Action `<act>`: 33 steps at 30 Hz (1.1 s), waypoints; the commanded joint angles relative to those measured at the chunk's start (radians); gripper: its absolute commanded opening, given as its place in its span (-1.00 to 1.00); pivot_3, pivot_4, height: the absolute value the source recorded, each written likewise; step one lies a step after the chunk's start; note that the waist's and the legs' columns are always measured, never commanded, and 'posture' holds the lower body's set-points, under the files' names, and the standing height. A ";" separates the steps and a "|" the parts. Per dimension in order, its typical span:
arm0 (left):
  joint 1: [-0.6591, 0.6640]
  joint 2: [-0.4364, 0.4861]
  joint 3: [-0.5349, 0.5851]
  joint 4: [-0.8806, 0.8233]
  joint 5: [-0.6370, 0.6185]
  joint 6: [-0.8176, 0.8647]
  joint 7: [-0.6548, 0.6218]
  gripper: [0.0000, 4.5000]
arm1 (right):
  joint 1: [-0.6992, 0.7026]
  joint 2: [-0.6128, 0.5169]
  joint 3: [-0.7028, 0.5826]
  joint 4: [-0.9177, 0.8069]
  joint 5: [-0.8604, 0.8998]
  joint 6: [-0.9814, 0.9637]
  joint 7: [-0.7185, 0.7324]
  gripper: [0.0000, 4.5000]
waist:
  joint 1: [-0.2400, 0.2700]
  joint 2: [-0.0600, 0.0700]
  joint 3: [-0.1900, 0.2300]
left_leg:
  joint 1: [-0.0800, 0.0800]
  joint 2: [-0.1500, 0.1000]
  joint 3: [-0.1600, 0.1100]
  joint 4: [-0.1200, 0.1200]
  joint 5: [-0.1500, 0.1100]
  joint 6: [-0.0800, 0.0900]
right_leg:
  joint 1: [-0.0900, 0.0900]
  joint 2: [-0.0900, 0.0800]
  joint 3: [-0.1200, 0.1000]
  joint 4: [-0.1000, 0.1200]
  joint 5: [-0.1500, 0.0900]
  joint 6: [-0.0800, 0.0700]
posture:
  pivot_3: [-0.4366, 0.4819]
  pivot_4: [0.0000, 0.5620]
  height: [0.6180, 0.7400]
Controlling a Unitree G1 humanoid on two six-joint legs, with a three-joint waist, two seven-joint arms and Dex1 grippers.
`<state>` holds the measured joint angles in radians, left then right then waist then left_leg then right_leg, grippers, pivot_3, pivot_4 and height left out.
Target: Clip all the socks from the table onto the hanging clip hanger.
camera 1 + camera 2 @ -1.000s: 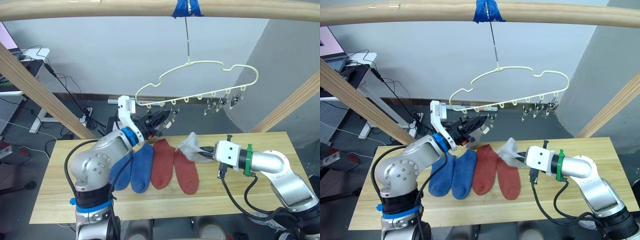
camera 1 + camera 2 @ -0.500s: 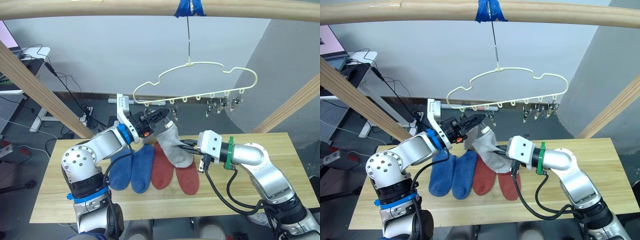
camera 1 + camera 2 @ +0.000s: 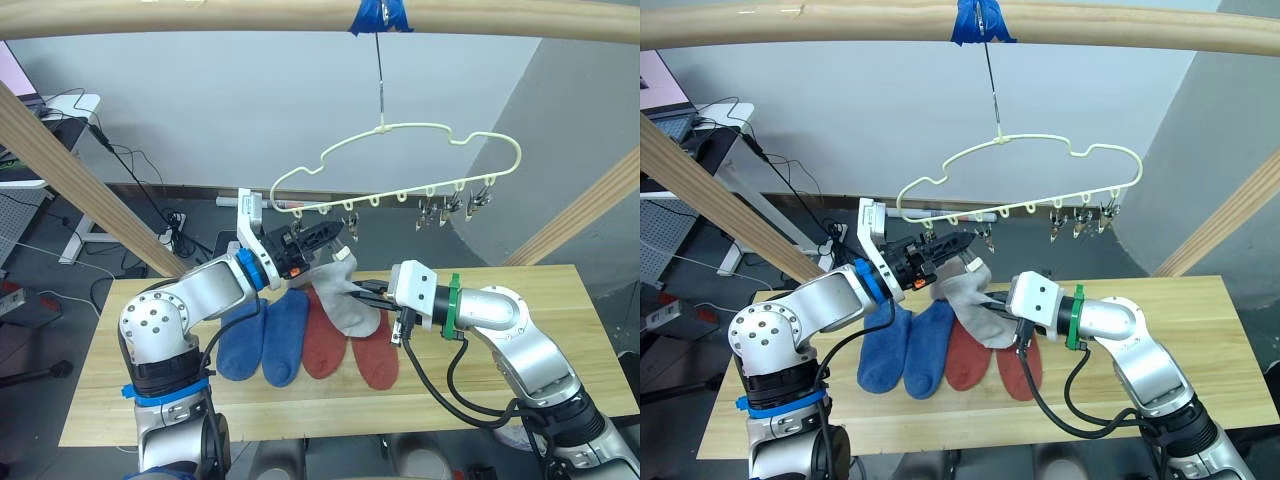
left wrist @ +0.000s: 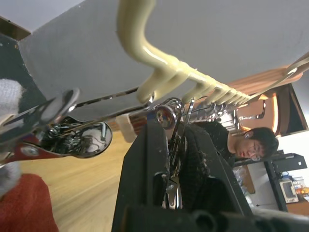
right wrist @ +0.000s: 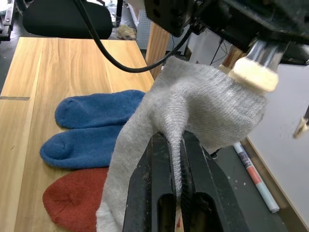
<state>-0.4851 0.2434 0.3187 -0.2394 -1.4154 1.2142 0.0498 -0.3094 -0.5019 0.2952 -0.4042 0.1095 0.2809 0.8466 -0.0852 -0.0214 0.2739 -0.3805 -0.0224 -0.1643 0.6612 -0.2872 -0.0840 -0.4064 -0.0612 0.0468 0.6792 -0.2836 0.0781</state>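
Note:
The cream clip hanger (image 3: 383,128) hangs by its hook from the top pole. My left gripper (image 3: 325,235) is raised at the hanger's left end, shut on one of its metal clips (image 4: 170,117). My right gripper (image 3: 368,291) is shut on a light grey sock (image 3: 346,303) and holds it up over the table (image 3: 520,390). The sock's cuff (image 5: 212,92) reaches up to just under the left gripper, below the cream wire. Two blue socks (image 3: 285,335) and two rust-red socks (image 3: 375,362) lie side by side on the table below.
Round wooden poles frame the scene: one across the top (image 3: 200,15), slanted ones at left (image 3: 80,180) and right (image 3: 590,210). More metal clips (image 3: 450,205) hang at the hanger's right end. A person (image 4: 251,142) is seen beyond the table.
My right gripper carried the grey sock left, up to the left gripper. The left gripper stayed at the hanger's left end; the hanger swung slightly.

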 commanded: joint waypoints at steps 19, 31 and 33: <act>0.044 0.096 -0.097 -0.053 -0.031 -0.124 -0.063 -0.35 | -0.049 0.019 -0.031 -0.035 0.049 0.049 -0.032 -1.00 | 0.000 0.000 0.000 | 0.000 0.000 0.000 -0.001 0.000 0.000 | 0.000 0.000 0.000 -0.001 0.000 0.000 | -0.32 -0.01 1.00; 0.064 0.220 -0.133 -0.161 0.048 -0.130 -0.091 0.98 | -0.078 0.069 -0.009 0.027 0.018 0.064 -0.089 -1.00 | 0.001 0.000 0.000 | -0.001 0.000 0.000 -0.001 0.000 0.000 | -0.002 0.000 0.000 -0.001 0.000 0.000 | -0.28 0.00 1.00; 0.086 0.273 -0.150 -0.216 0.114 -0.146 -0.119 1.00 | -0.082 0.078 -0.015 0.053 0.017 0.067 -0.103 -0.76 | 0.000 0.000 0.001 | -0.001 0.000 0.000 -0.002 0.000 0.000 | -0.002 0.000 0.000 -0.001 0.000 0.000 | -0.26 0.00 1.00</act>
<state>-0.4123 0.4918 0.1808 -0.3866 -1.3470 1.0827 -0.0368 -0.3817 -0.4303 0.2932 -0.3468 0.1276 0.3493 0.7574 -0.0850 -0.0210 0.2747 -0.3818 -0.0225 -0.1639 0.6592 -0.2873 -0.0838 -0.4083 -0.0611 0.0476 0.6782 -0.2836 0.0780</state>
